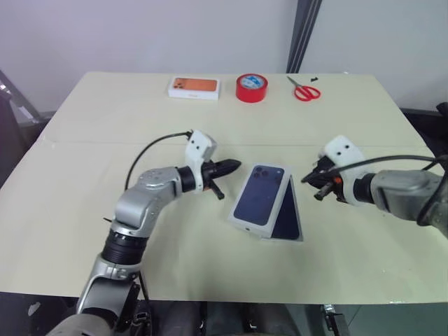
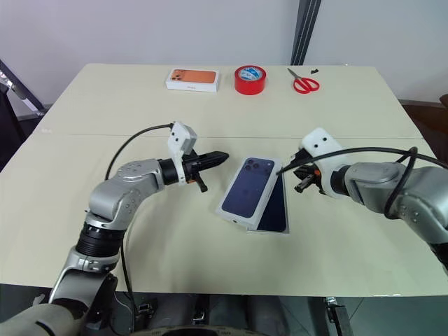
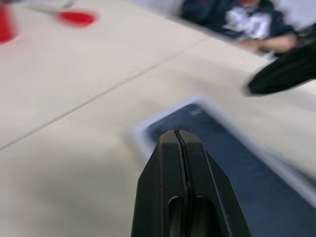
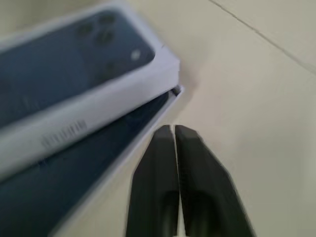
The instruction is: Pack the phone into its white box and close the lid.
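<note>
In the middle of the table lies the white box (image 1: 285, 239), a shallow tray with the navy phone (image 1: 289, 222) inside it. The lid (image 1: 260, 196), white-walled with a navy phone picture on its top, rests askew across the tray's left side and covers part of the phone. My left gripper (image 1: 234, 166) is shut and empty; it hovers just left of the lid's far corner, pointing at it. Shut and empty too, my right gripper (image 1: 309, 179) sits just right of the box's far end. In the right wrist view the fingers (image 4: 190, 163) are pressed together beside the box corner.
Along the table's far edge stand a white box with an orange picture (image 1: 194, 87), a red tape roll (image 1: 251, 87) and red scissors (image 1: 305, 91). A person in a dark top (image 3: 237, 19) is beyond the table in the left wrist view.
</note>
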Available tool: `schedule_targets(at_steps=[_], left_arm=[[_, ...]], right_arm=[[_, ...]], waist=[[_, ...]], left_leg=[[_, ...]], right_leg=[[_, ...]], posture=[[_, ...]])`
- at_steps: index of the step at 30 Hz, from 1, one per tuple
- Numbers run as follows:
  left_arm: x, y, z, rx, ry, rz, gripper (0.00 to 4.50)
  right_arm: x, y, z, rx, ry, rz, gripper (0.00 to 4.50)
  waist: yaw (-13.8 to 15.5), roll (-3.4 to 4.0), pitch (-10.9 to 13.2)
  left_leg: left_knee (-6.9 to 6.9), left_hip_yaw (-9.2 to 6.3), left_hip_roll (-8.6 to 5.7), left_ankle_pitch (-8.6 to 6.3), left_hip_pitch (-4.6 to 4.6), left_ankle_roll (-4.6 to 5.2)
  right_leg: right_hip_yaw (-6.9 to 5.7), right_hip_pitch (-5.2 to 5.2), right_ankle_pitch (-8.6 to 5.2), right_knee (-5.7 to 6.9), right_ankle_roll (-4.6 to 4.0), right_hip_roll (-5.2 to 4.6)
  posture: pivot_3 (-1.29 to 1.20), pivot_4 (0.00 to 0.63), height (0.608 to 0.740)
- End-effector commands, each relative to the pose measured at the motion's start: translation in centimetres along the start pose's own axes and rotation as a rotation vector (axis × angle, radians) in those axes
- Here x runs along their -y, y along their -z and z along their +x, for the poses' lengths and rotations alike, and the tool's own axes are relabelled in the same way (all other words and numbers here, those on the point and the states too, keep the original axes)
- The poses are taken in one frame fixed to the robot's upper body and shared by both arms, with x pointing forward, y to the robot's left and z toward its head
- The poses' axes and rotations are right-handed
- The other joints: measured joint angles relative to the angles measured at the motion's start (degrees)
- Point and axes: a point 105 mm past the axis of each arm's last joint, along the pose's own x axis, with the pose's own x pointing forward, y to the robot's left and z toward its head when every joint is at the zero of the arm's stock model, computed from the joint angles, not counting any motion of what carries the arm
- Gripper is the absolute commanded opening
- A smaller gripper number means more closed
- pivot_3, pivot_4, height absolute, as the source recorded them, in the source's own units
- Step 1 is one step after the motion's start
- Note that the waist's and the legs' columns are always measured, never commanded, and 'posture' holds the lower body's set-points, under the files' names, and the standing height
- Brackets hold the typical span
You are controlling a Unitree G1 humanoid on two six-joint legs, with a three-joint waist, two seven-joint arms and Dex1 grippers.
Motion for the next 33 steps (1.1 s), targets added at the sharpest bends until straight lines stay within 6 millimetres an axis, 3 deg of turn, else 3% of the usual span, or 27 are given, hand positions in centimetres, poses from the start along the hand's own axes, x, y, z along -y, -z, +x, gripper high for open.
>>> schedule_targets(at_steps=[1, 6, 16, 33], left_arm=[[0.3, 2.1, 0.2, -0.131, 0.008, 0.078, 0.0], [2.3, 3.8, 1.0, -0.216, 0.113, 0.131, 0.0], [6.3, 3.1, 2.1, -0.195, 0.308, 0.167, 0.0], [7.7, 2.4, 2.2, -0.199, 0.373, 0.194, 0.0]], right_arm=[[-1.2, -0.5, -0.1, 0.026, -0.053, -0.123, 0.01], [-2.7, -0.9, 0.6, 0.051, -0.114, -0.151, 0.01], [-3.5, -1.2, 0.7, 0.045, -0.151, -0.166, 0.01], [-3.2, 0.8, 0.3, -0.019, -0.154, -0.151, 0.01]], waist=[[0.05, 0.0, 0.0], [0.15, -0.01, 0.01], [0.09, -0.01, 0.0], [0.1, -0.01, 0.0]], left_leg=[[0.0, 0.0, 0.0, 0.0, 0.0, 0.0], [0.0, 0.0, -0.01, 0.0, 0.0, -0.01], [0.0, -0.02, -0.01, 0.0, 0.0, -0.02], [0.0, -0.02, -0.02, 0.0, 0.0, -0.02]], right_leg=[[0.0, 0.0, 0.0, 0.0, 0.0, 0.0], [0.01, 0.0, 0.0, 0.0, -0.01, -0.07], [0.01, -0.01, 0.0, 0.0, -0.03, -0.14], [0.0, 0.0, 0.0, 0.01, -0.03, -0.13]], posture=[[0.0, 0.15, 0.729], [0.0, 0.15, 0.729], [0.0, 0.15, 0.729], [0.0, 0.15, 0.729]])
